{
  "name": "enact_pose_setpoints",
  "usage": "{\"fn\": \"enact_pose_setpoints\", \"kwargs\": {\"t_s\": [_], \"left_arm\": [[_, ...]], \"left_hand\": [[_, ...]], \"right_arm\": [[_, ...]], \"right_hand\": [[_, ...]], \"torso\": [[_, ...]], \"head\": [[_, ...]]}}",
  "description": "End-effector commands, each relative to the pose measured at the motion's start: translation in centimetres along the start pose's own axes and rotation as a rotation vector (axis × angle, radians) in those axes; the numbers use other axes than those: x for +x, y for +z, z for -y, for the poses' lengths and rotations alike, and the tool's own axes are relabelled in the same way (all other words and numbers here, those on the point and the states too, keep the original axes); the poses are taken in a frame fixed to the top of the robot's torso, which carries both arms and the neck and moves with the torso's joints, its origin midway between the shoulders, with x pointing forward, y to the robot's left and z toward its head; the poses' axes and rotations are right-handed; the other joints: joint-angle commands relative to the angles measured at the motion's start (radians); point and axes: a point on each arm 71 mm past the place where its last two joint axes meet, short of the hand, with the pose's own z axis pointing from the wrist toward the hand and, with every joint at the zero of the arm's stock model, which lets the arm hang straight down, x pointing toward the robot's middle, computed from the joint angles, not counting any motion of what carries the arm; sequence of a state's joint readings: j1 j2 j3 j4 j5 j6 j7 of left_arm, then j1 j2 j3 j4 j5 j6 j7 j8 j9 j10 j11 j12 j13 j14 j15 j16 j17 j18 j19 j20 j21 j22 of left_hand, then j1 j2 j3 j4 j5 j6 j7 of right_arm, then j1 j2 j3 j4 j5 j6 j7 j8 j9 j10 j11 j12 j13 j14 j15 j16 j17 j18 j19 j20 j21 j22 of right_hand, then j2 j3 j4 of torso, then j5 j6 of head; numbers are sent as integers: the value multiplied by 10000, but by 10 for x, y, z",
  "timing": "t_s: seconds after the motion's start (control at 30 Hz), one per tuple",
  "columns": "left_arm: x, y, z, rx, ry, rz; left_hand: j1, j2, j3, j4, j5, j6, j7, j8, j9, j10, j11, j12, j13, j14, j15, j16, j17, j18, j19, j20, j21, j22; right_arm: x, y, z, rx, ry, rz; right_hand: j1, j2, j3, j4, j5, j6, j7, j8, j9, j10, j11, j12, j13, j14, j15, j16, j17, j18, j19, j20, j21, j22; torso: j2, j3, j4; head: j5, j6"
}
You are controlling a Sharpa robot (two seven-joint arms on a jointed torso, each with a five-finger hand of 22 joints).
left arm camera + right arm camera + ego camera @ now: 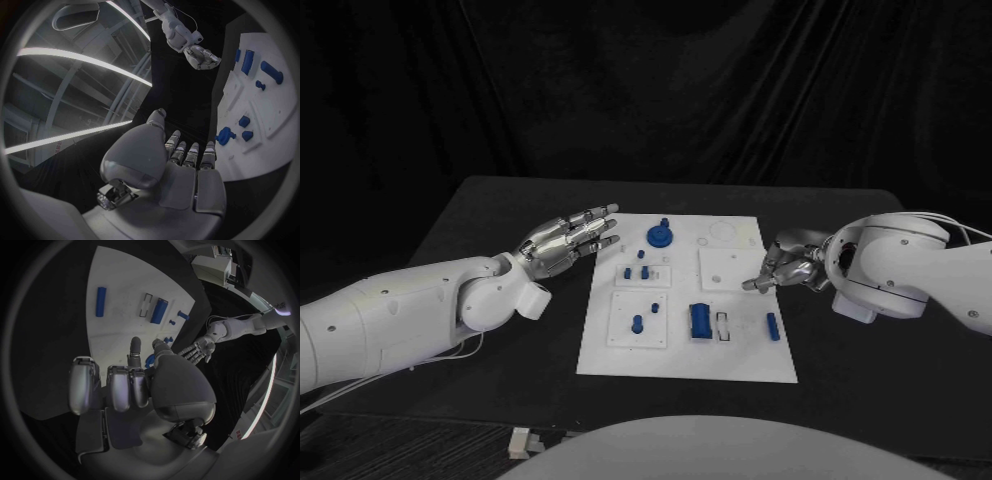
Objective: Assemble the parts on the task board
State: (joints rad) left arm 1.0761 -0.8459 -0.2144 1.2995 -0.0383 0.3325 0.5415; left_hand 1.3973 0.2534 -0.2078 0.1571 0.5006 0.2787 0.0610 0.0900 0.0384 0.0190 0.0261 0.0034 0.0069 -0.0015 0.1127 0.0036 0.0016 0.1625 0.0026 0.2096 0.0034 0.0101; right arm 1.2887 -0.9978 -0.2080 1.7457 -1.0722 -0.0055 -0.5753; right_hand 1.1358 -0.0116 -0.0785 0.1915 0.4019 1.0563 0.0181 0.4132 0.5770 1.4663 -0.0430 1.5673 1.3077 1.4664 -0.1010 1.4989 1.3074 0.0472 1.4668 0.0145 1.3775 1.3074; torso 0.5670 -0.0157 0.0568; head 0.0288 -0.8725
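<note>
Task board (pixel 733 365), a white plate, lies mid-table carrying small blue parts (pixel 698 320) across its raised panels. Left hand (pixel 564 243) hovers released, fingers spread, off its left edge; right hand (pixel 783 266) hangs at its right edge, fingers curled, holding nothing.

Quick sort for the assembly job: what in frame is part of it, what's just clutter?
Job:
- task board
- blue cylinder
- blue rod
- blue knob part
- small blue pegs
- blue pin
- left hand, open
- right hand, fingers curled, holding nothing visible

Lying about:
- small pale blocks at the table's near edge
- black table
</note>
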Motion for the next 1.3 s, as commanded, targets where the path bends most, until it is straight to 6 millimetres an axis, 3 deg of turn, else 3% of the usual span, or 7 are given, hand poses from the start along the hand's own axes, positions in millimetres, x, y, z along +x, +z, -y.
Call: {"fn": "enact_pose_setpoints", "kwargs": {"t_s": [0.03, 0.27, 0.5, 0.83, 1.0, 1.3], "left_arm": [[2, 1, 1, 207, -91, -45], [2, 2, 0, 192, -103, -75], [3, 3, 0, 195, -113, -97], [3, 2, 0, 200, -112, -88], [3, 2, 0, 206, -119, -95], [2, 1, 0, 214, -110, -67]], "left_hand": [[-7, 86, -5, -81, 43, 39, 35, 47, 14, 26, 65, 61, 13, 15, 52, -36, -16, 86, 0, 66, -5, 8], [-5, 85, -3, -91, 49, 22, 38, 47, 11, 52, 81, 73, 22, 15, 52, -36, -16, 84, 0, 68, -5, 5], [-2, 84, -1, -105, 55, 44, 50, 61, 14, 74, 100, 83, 29, 15, 51, -36, -16, 83, 0, 69, -6, 4], [0, 84, 1, -111, 56, 39, 55, 61, 13, 83, 108, 87, 32, 15, 51, -36, -16, 82, -1, 69, -6, 3], [0, 84, 1, -111, 56, 39, 55, 61, 13, 83, 108, 87, 32, 15, 51, -36, -16, 82, -1, 69, -6, 3], [2, 85, 2, -117, 60, 28, 59, 60, 12, 84, 115, 87, 32, 15, 52, -36, -16, 82, -1, 69, -6, 2]], "right_arm": [[6, 0, 8, 397, -1251, 231], [10, -2, 17, 585, -2305, 821], [12, -2, 18, 674, -2922, 954], [22, 4, 19, 745, -3143, 717], [27, 7, 20, 782, -3185, 557], [37, 12, 24, 941, -3308, 165]], "right_hand": [[83, 22, -5, -57, 50, 134, -66, 159, 148, 1045, -110, 35, 2630, 681, -99, -60, 622, 12, 259, -89, -41, 2001], [-236, 47, -119, 170, -77, 180, -142, 362, 463, 1045, -192, 35, 2630, 661, -190, -137, 449, -2, 281, -192, 4, 2015], [-512, 128, -192, 396, -269, 177, -123, 201, 464, 1045, -174, 35, 2630, 648, -215, -185, 345, 15, 245, -225, -83, 1989], [-614, 130, -244, 484, -481, 125, -80, -50, 364, 1045, -145, 35, 2630, 646, -194, -203, 309, 19, 231, -220, -117, 1980], [-564, 134, -241, 463, -538, 46, -5, -395, 166, 1045, -86, 35, 2630, 648, -150, -208, 294, 20, 227, -188, -134, 1976], [-362, 171, -182, 296, -517, 144, 142, -1224, -469, 1045, 47, 35, 2630, 640, -46, -229, 224, 25, 223, -94, -169, 1970]], "torso": [[22, 5, -12], [13, 2, -1], [20, 4, -19], [11, 2, -7], [9, 1, -5], [13, 1, -5]], "head": [[-80, -2], [-323, -2], [-604, -2], [-867, -2], [-993, -2], [-968, -2]]}}
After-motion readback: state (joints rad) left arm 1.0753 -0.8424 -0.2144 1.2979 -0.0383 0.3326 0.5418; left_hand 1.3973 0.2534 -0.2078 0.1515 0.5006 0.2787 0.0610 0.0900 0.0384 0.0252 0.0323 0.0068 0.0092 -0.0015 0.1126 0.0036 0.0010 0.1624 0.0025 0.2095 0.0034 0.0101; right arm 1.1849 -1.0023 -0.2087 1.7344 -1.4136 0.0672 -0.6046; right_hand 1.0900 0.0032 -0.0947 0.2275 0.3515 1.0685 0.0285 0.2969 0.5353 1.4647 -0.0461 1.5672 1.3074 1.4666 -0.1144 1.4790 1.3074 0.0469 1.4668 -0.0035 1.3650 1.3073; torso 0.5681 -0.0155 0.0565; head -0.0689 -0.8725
